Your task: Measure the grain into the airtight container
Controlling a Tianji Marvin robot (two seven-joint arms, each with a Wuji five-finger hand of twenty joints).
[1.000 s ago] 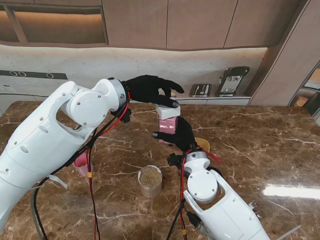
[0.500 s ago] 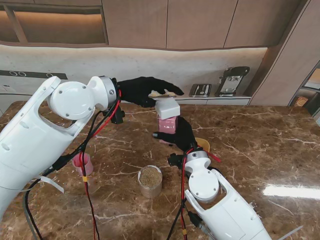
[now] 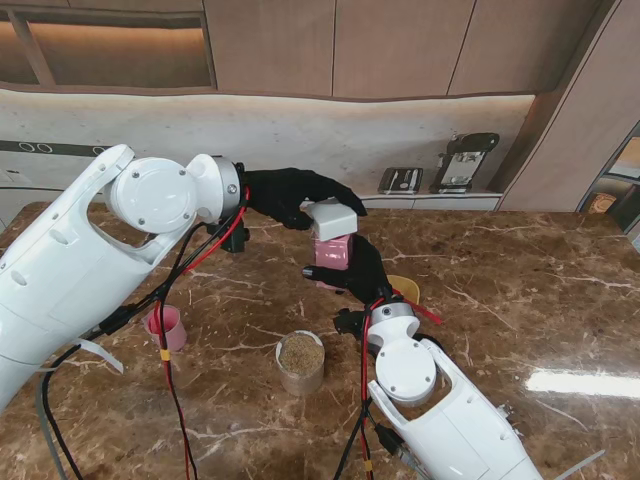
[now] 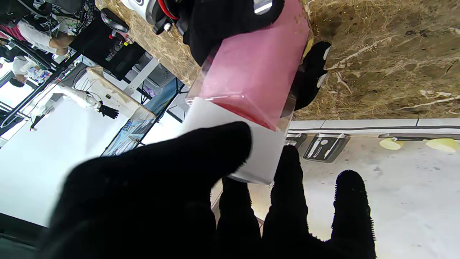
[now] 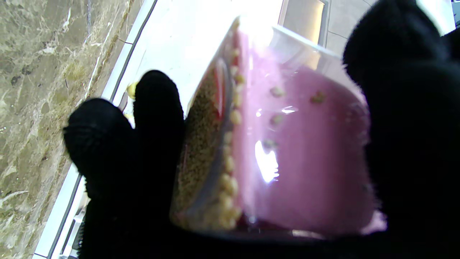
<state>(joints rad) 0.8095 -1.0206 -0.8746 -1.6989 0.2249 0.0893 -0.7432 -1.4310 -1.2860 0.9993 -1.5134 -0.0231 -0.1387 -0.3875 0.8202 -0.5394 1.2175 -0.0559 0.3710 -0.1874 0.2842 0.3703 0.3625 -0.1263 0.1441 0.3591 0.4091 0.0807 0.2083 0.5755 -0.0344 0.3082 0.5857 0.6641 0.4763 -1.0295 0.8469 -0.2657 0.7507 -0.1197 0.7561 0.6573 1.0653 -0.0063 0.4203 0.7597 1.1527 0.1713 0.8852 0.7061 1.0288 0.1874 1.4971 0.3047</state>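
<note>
Pink container (image 3: 334, 251), frame centre, clamped by my right hand (image 3: 362, 272); left hand (image 3: 292, 194) pinches white lid (image 3: 334, 217)—crooked seating risks tipping it.

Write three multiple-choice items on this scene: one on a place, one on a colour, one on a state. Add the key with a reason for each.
1. Where does the small pink plastic cup stand, seen from the stand?
A. right of the grain cup
B. left of the grain cup
C. on the container

2. What colour is the square lid of the clear pink airtight container?
A. white
B. black
C. green

3. What is the right hand doing?
A. hanging open
B. gripping the airtight container
C. holding the grain cup

Key: B, it stands left of the round cup of brown grain. A, the lid is white under the left hand. B, its black fingers wrap the pink body.
</note>
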